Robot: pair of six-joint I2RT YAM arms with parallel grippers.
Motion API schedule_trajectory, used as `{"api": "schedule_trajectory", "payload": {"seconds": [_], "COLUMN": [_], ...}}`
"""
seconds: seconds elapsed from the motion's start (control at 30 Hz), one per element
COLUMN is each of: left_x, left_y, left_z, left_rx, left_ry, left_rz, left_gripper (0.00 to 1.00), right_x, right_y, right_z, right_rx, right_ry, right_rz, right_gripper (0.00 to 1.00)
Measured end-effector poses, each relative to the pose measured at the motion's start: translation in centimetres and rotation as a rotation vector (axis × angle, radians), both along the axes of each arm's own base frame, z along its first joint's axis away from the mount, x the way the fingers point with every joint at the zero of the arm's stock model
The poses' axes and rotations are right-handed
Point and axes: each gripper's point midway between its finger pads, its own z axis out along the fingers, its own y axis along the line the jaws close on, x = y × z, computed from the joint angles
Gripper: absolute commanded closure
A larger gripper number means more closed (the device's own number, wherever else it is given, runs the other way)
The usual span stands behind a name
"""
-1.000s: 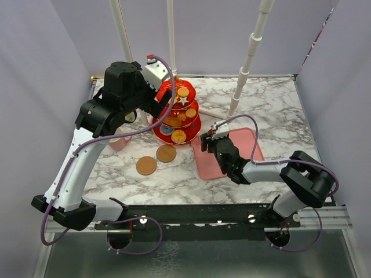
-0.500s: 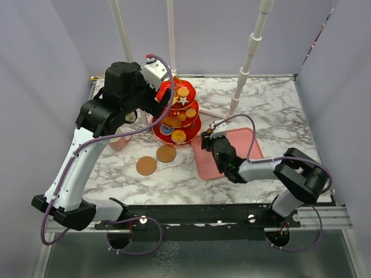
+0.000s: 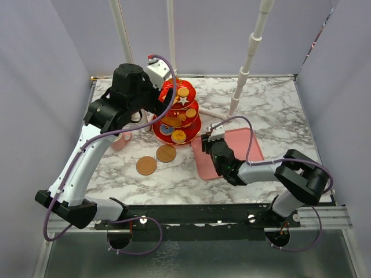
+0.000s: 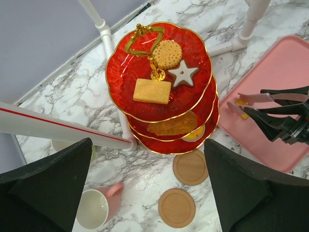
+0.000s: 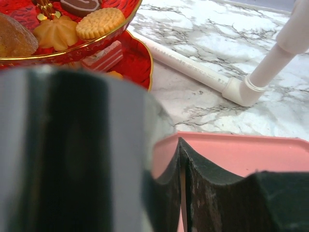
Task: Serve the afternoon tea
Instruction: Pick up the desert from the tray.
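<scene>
**While the right fingers narrow on a morsel, the stand waits for one more piece**

As the right gripper (image 3: 207,139) hangs low over the left end of the flat pink plastic tray (image 3: 246,145), its fingers have drawn closer over the last second. They are still visibly apart and straddle a small yellow morsel (image 4: 240,102). I cannot tell whether they already pinch it. My reading is that a pick-up is under way, with the piece bound for the stand.

The left arm has shifted a little toward 3 o'clock, uncovering more of the pink ceramic mug (image 3: 120,139). The left gripper (image 4: 147,142) hovers above the stand with its fingers spread wide and holding nothing. Stand, coasters and tray have not moved.

The translucent red three-tier stand with its gold finial (image 4: 116,72) sits mid-desk on the marbled desk (image 3: 272,98), with the tray at its 4 o'clock.

Counted:
- One stand. Its top tier holds three biscuits: one round, one star-shaped and one rectangular. The lower tiers are partly hidden.
- Two round brown wooden coasters (image 3: 166,153) (image 3: 146,165), both bare, at the stand's 6 to 7 o'clock.
- One pink mug at 8 o'clock, not yet on a coaster.
- One pale green mug (image 4: 59,144), mostly hidden.
- One tray.
</scene>
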Motion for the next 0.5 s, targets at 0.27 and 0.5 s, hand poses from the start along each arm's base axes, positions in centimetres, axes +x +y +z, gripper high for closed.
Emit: {"api": "schedule_trajectory", "payload": {"seconds": [0.27,0.5], "left_x": [0.6,1.0], "left_y": [-0.4,-0.7], "left_z": [-0.3,-1.0], "left_rx": [-0.012,-0.006], "left_ry": [0.009,0.030], "left_rz": [0.007,0.010], "left_gripper": [0.01,0.01], "right_x": [-0.8,-0.3], "right_y": [-1.8,-1.0], "right_z": [4.3,13.9], "right_rx": [-0.026,0.041], "right_ry": [-0.057,-0.200], "right_rz": [-0.004,0.022], "right_gripper": [0.77,0.82]}}
